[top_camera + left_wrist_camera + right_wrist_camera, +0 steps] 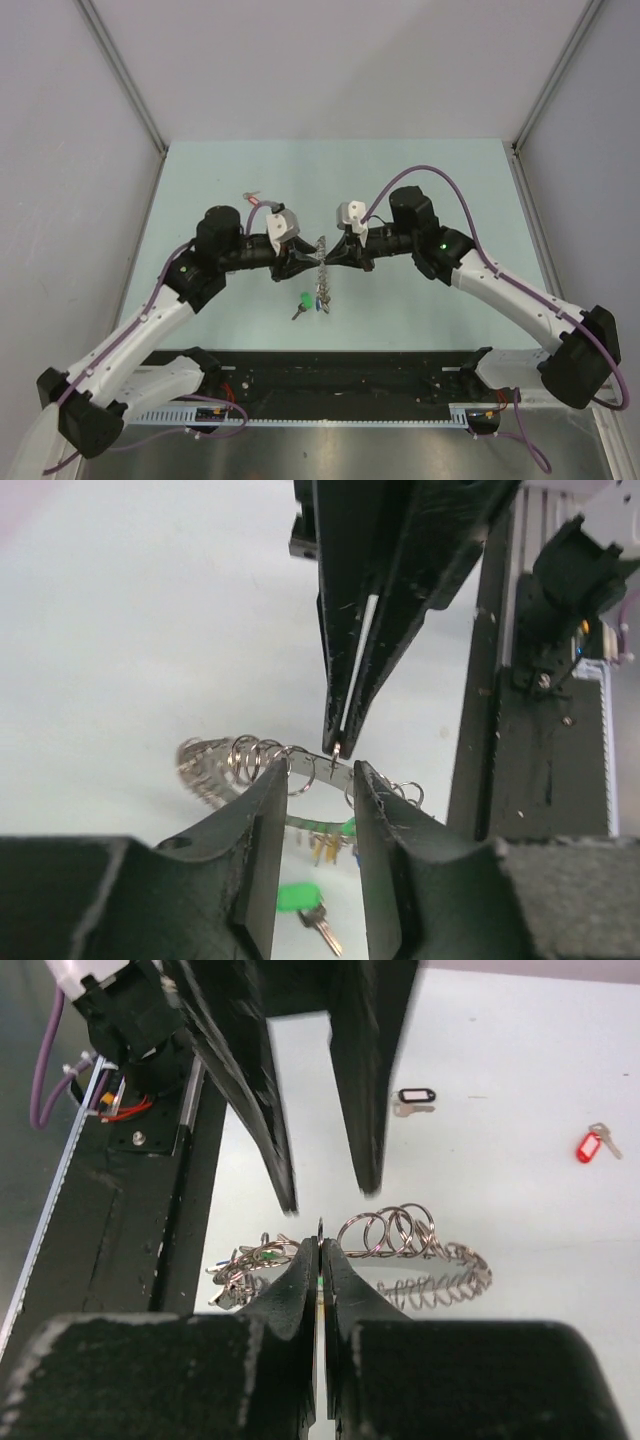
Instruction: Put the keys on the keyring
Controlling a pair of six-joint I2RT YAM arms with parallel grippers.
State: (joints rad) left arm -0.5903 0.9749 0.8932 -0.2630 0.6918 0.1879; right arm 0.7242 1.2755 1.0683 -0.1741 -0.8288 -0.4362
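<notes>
The keyring (322, 262) hangs edge-on between my two grippers above the table. It is a silvery hoop (300, 765) strung with several small rings, and a cluster of yellow and green tagged keys (330, 842) dangles under it. My right gripper (320, 1245) is shut on a thin ring of the hoop (405, 1230). My left gripper (312, 780) faces it, open, with the hoop band running across just beyond its fingertips. A green-tagged key (295, 895) lies on the table below (304, 300). A red-tagged key (592, 1145) and a black-tagged key (415, 1096) lie farther off.
The red key (250, 197) lies behind the left arm on the pale green table (420, 180). A black rail with wiring (330, 375) runs along the near edge by the arm bases. Grey walls enclose the sides and back.
</notes>
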